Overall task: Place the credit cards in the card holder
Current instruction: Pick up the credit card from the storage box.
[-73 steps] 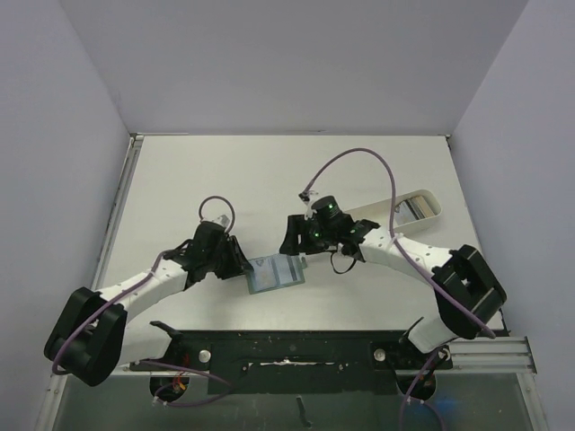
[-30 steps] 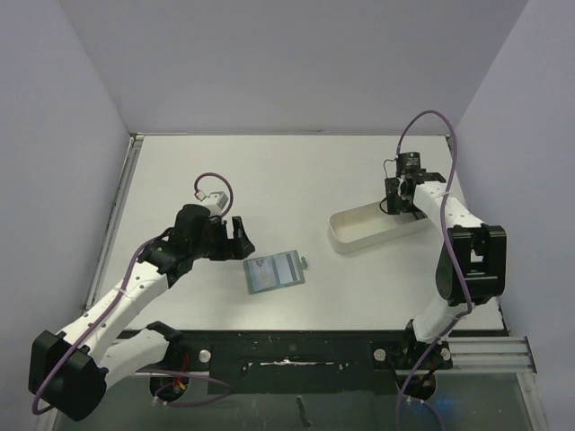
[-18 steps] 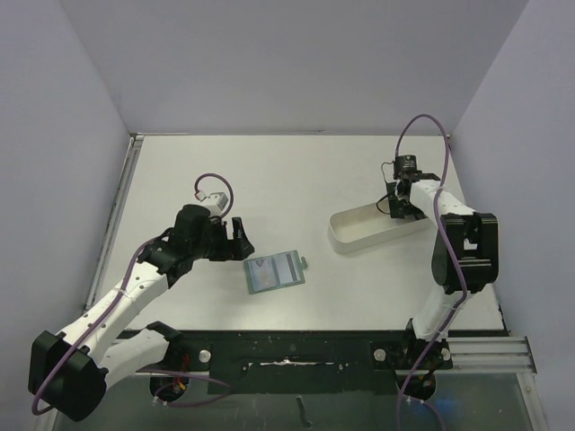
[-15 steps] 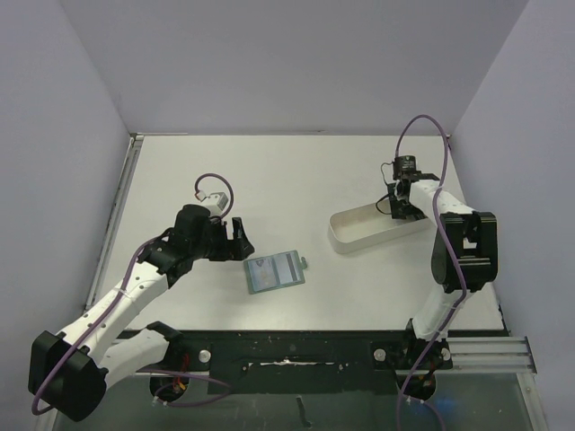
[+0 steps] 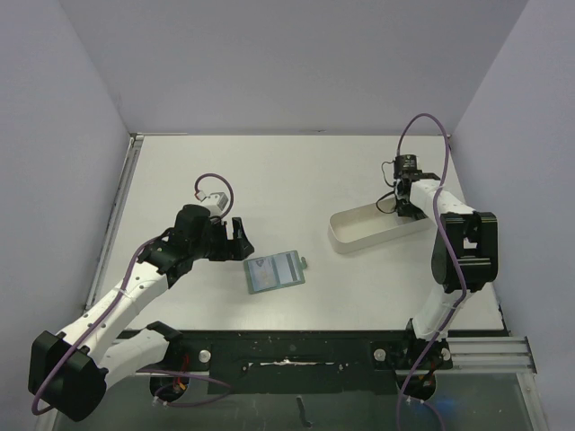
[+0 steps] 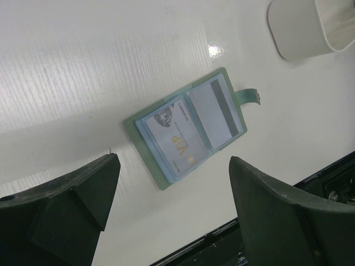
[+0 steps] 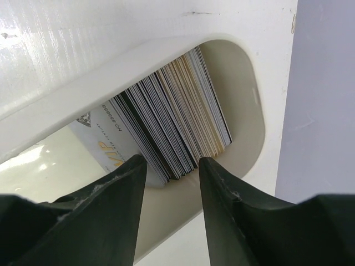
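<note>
Straddling the credit cards (image 7: 172, 116) stood on edge in the white oval tray (image 7: 244, 111), faces toward the half-closed right fingers (image 7: 111, 199), grip not confirmable, with left fingers (image 6: 72, 194) wide open, empty, well apart near the open card holder (image 6: 186, 124).

Credit cards (image 7: 172, 116) partly behind right fingers (image 7: 105, 216)

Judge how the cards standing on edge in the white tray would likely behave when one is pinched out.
The cards look thin and glossy, so probably stiff, light and slippery. They stand packed together in the white tray, so neighbours may slide up or topple too.
</note>
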`<move>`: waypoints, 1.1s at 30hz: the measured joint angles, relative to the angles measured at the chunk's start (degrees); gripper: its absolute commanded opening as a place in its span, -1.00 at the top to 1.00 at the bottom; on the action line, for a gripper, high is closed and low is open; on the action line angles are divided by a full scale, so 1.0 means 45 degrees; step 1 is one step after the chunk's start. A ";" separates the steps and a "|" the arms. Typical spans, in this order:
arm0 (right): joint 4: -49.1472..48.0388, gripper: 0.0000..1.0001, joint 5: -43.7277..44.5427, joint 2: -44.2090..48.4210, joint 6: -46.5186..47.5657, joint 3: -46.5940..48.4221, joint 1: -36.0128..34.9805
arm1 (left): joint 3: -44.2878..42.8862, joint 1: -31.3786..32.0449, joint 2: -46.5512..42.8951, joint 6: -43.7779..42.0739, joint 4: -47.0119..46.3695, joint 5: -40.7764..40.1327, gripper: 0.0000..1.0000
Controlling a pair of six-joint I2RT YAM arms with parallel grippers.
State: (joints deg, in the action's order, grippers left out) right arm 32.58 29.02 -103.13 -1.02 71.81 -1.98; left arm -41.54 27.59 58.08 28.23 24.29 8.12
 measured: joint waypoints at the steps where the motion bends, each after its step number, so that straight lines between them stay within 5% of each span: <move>1: 0.0000 -0.01 -0.0010 0.0000 -0.0010 -0.0005 0.0015 | 0.0000 0.0000 0.0000 0.0000 0.0005 0.0000 -0.59; 4: 0.0000 -0.31 -0.0058 0.0000 -0.0049 0.0000 0.0015 | 0.0000 0.0000 0.0000 0.0000 0.0000 0.0000 -0.59; 10: -0.0024 -0.57 -0.0525 0.0000 -0.0155 0.0000 0.0010 | 0.0000 0.0000 0.0000 -0.0005 0.0000 0.0000 -0.59; 33: -0.0782 -0.49 -0.0646 -0.0393 0.0568 -0.0005 0.0005 | 0.0000 0.0000 0.0000 -0.0044 0.0005 -0.0005 -0.59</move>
State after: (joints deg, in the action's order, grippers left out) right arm 29.06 26.11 -104.90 1.54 71.79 -1.96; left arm -41.54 27.59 58.08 28.03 24.32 8.10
